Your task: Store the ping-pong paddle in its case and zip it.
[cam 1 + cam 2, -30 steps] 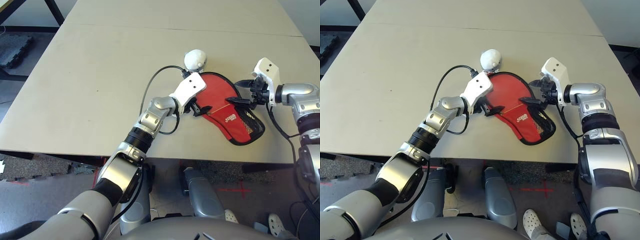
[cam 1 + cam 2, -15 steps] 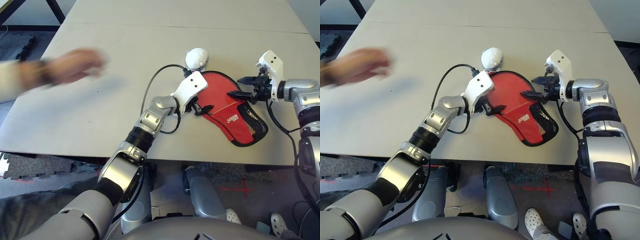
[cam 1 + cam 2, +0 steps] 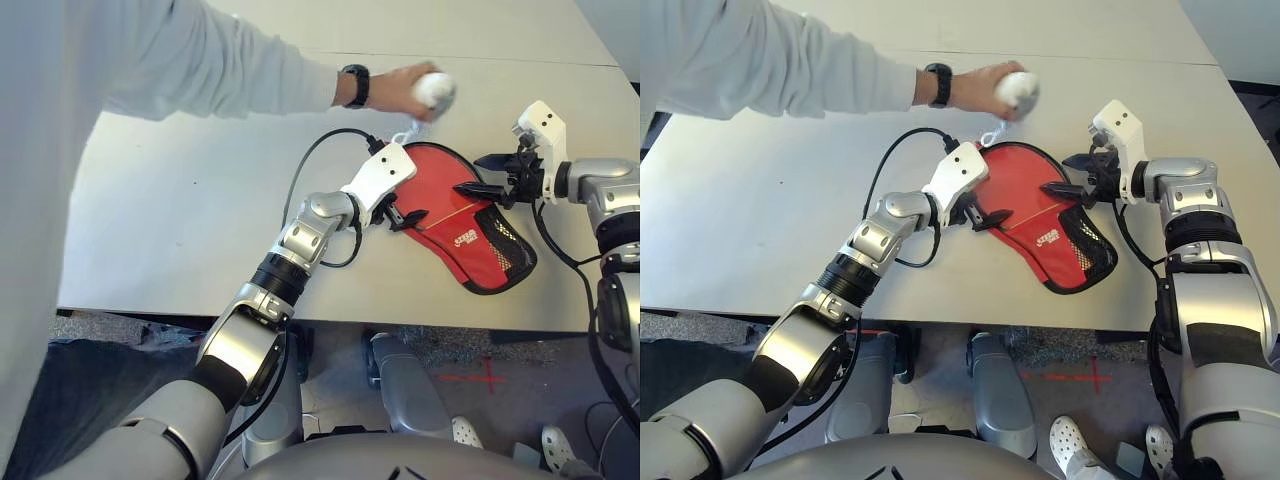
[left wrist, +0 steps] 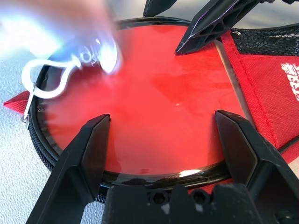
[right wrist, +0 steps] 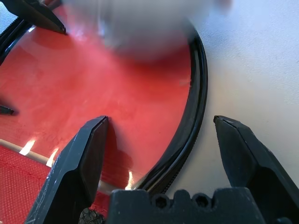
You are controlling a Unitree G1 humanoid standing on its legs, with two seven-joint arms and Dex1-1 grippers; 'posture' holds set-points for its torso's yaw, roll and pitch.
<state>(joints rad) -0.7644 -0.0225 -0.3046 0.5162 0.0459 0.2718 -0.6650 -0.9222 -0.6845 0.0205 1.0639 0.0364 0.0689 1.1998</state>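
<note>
The red ping-pong paddle (image 4: 154, 107) lies in its closed case (image 3: 480, 245), between the left gripper (image 3: 398, 214) and right gripper (image 3: 487, 175), both spread wide, holding nothing.

Count: 1 case (image 3: 470, 235), 1 paddle (image 4: 154, 107) inside it, 1 white fluffy ball (image 3: 435, 90) in 1 person's hand (image 3: 400, 90), 2 grippers, 1 table (image 3: 190, 190).
</note>
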